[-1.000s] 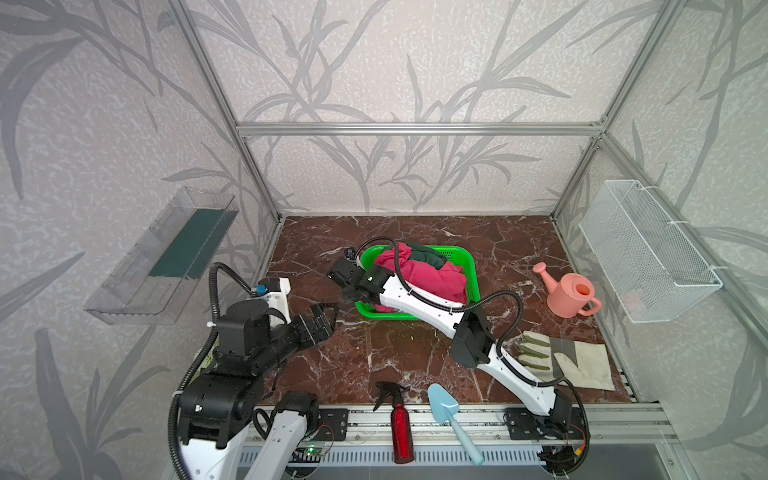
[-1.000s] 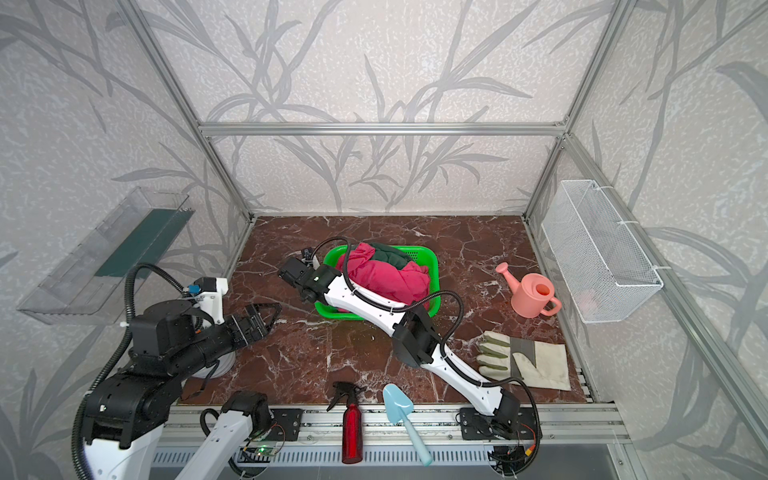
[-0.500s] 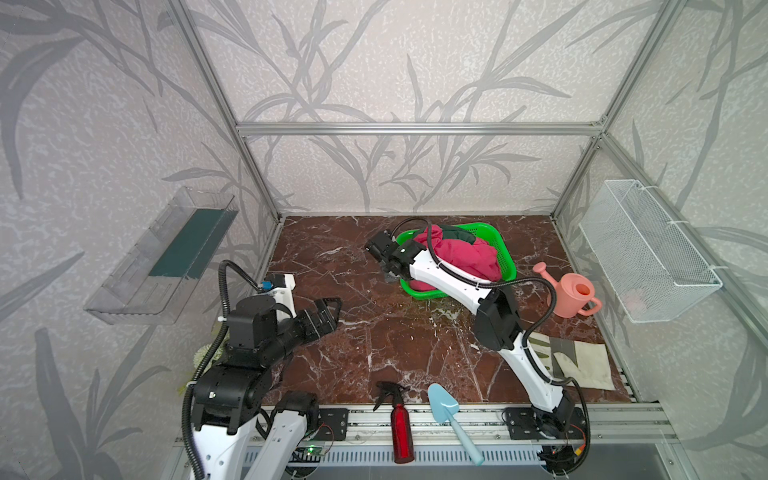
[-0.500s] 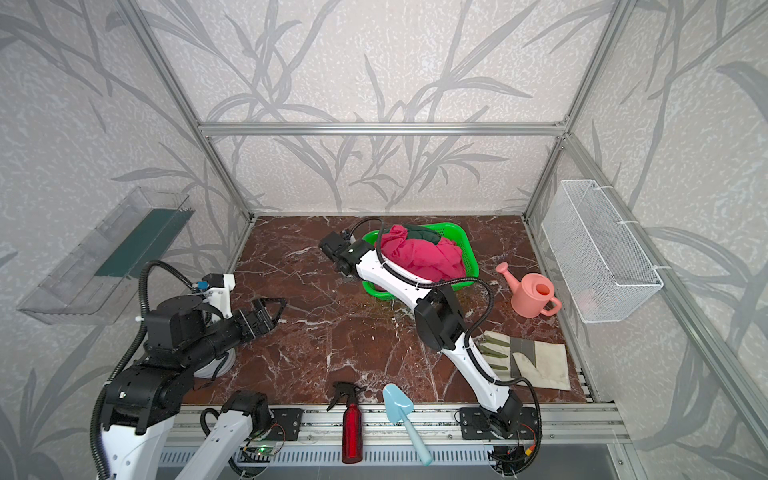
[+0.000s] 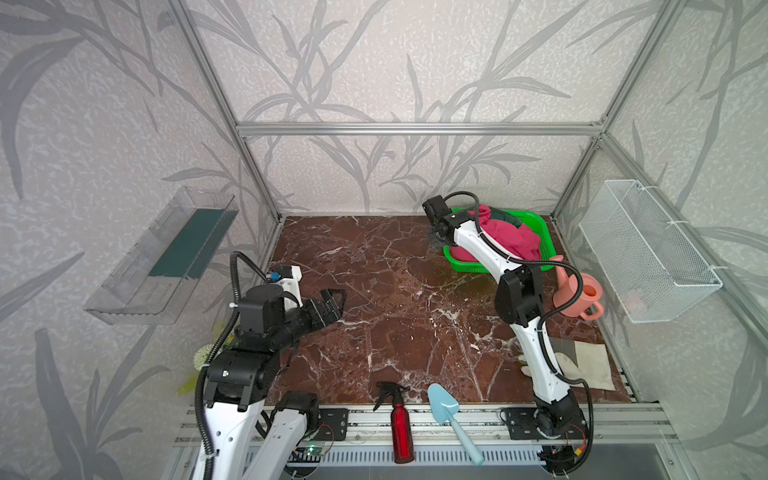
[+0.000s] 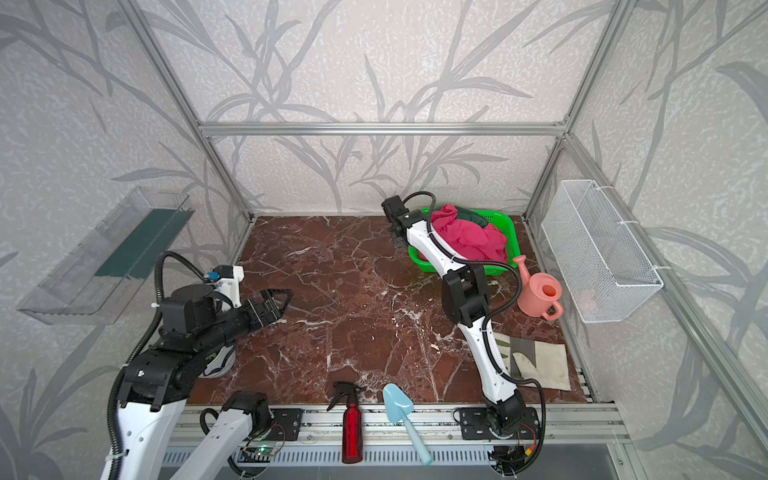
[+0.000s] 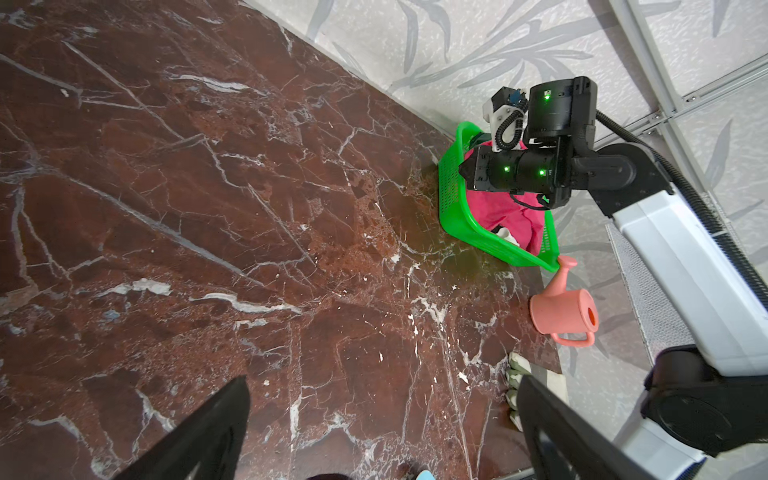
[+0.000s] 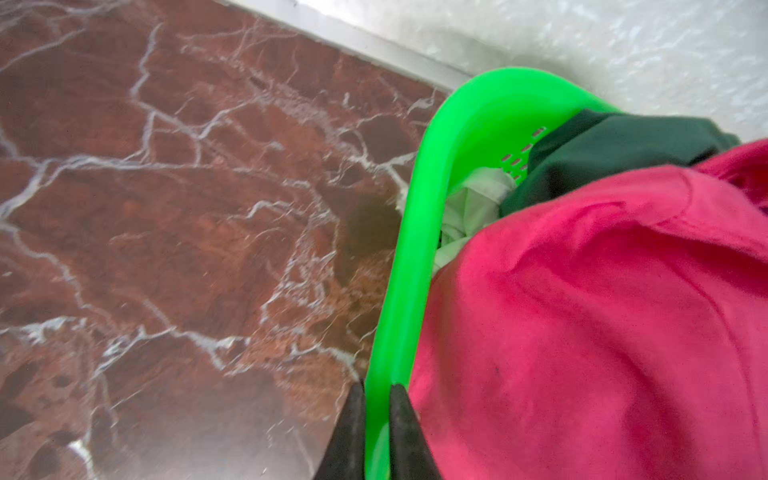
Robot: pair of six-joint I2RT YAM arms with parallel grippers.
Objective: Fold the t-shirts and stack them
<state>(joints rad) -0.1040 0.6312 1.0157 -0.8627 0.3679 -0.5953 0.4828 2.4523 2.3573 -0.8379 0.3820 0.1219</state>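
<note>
A bright pink-red t-shirt (image 5: 511, 239) (image 6: 469, 239) (image 8: 602, 311) lies heaped in a green plastic basket (image 5: 540, 224) (image 6: 509, 220) at the back right of the marble table. A dark green t-shirt (image 8: 615, 145) (image 5: 505, 216) and a whitish one (image 8: 469, 208) lie crumpled under it. My right gripper (image 8: 377, 388) (image 5: 436, 240) is shut on the basket's rim (image 8: 436, 187), one finger outside the wall and one inside. My left gripper (image 5: 334, 301) (image 6: 278, 303) (image 7: 382, 382) hangs open and empty over the table's left side, far from the basket (image 7: 451, 195).
A pink watering can (image 5: 579, 295) (image 7: 565, 311) stands right by the basket's front corner. A pale work glove (image 5: 590, 365) lies at the front right. A red spray bottle (image 5: 401, 424) and blue trowel (image 5: 446, 407) rest on the front rail. A wire basket (image 5: 648, 249) hangs on the right wall.
My right gripper has closed on the basket's rim and dragged the basket from the table's middle to the back right corner. The left arm has shifted slightly, still open.
</note>
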